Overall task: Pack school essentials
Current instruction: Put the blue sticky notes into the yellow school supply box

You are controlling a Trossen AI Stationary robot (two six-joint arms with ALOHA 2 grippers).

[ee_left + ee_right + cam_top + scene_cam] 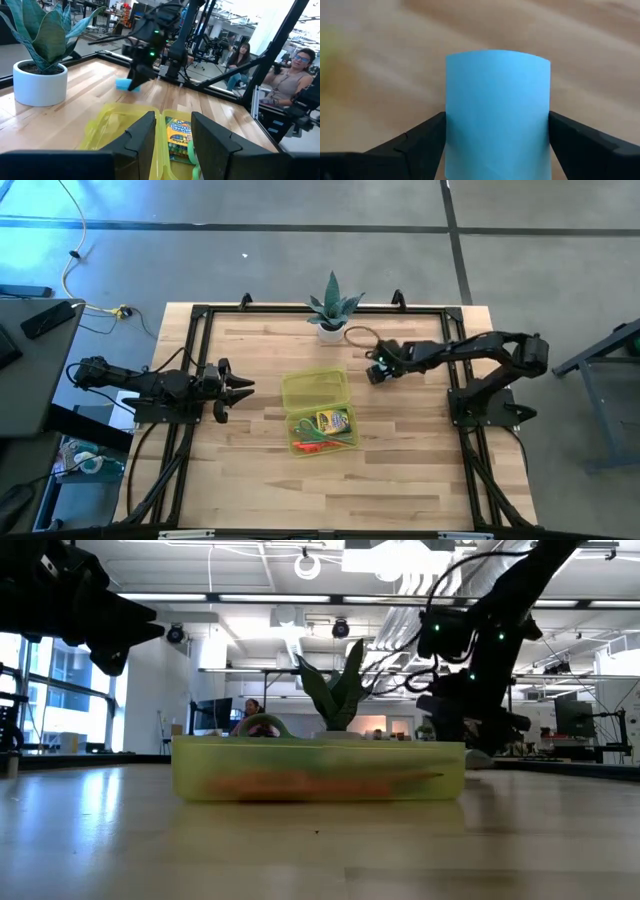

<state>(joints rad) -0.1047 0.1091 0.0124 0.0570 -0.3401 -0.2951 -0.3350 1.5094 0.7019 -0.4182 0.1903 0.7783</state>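
My right gripper (376,373) hovers right of the open yellow-green case (318,412), shut on the light-blue notepad (497,110). The notepad also shows under that gripper in the left wrist view (125,83). The case's tray holds a crayon box (333,421), green-handled scissors (318,447) and thin orange and red pens (303,442). Its lid (314,388) lies flat on the table toward the far side. My left gripper (245,388) waits left of the case, level and open, with nothing between its fingers (145,135). My right gripper pinches the notepad by two opposite edges (449,125), one finger (422,140) on each side. The fingers slant down from above. The pad is bowed between them, its middle (497,65) arched. It appears clear of the wood.
A spiky green plant in a white pot (332,315) stands at the far edge, with a cord loop (361,335) beside it. A black frame (200,315) borders the table. People sit beyond the table (295,75). Bare wood lies near the front edge (330,490).
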